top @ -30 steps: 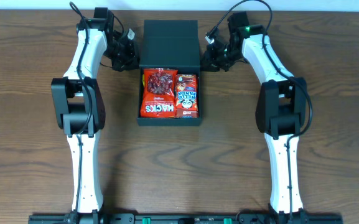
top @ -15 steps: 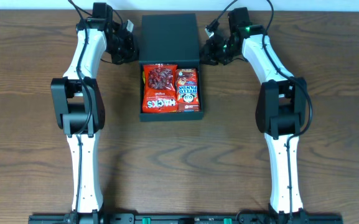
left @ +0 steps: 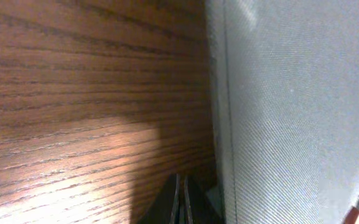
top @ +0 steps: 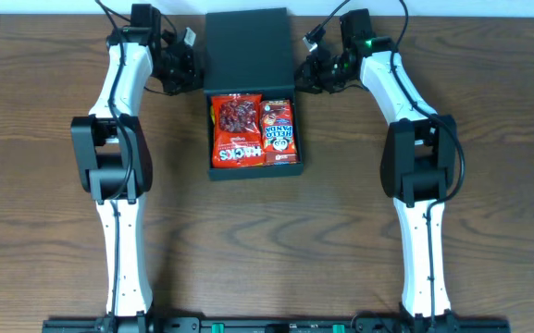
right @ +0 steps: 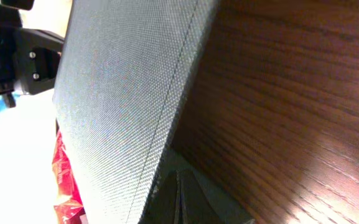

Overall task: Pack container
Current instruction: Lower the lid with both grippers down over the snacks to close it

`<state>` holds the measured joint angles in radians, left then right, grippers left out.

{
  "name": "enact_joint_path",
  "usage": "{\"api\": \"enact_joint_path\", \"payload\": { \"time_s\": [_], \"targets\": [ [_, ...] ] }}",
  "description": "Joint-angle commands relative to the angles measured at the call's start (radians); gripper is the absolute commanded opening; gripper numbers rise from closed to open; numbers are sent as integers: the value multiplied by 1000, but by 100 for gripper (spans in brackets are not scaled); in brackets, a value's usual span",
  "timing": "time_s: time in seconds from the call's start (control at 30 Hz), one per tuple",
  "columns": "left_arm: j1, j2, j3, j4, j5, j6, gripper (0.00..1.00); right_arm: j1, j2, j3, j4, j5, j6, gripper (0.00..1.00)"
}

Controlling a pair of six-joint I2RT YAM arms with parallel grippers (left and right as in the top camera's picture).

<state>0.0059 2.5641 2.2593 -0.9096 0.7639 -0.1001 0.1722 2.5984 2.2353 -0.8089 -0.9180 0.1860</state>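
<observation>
The container (top: 253,171) is a dark box lying open on the table, its hinged lid (top: 248,46) raised at the far side. Inside lie a red HACKS packet (top: 236,131) and a red Hello Panda packet (top: 279,134). My left gripper (top: 191,72) is shut at the lid's left edge, and my right gripper (top: 302,74) is shut at its right edge. In the left wrist view the closed fingers (left: 180,205) sit beside the grey-looking lid (left: 291,93). In the right wrist view the closed fingers (right: 178,199) sit under the lid (right: 123,93), with a red packet (right: 64,174) beyond.
The brown wooden table (top: 489,231) spreads around the box. Both arms reach along either side of the box toward the far edge. A white wall strip runs along the back.
The lid has risen and looks larger from overhead. Both grippers have moved toward the far edge with it, and the box has shifted slightly back.
</observation>
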Motion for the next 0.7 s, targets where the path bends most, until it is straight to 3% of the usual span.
{"api": "enact_joint_path", "payload": {
  "time_s": [0.0,0.37,0.67],
  "targets": [
    [14,11,-5,10,108,27,6,20,-6,3,6,-150,-56,1],
    [40,11,-5,50,325,124,6,-9,-6,3,45,-277,-98,1],
    [40,2,-5,20,336,119,6,-29,-6,3,75,-400,-94,2]
  ]
}}
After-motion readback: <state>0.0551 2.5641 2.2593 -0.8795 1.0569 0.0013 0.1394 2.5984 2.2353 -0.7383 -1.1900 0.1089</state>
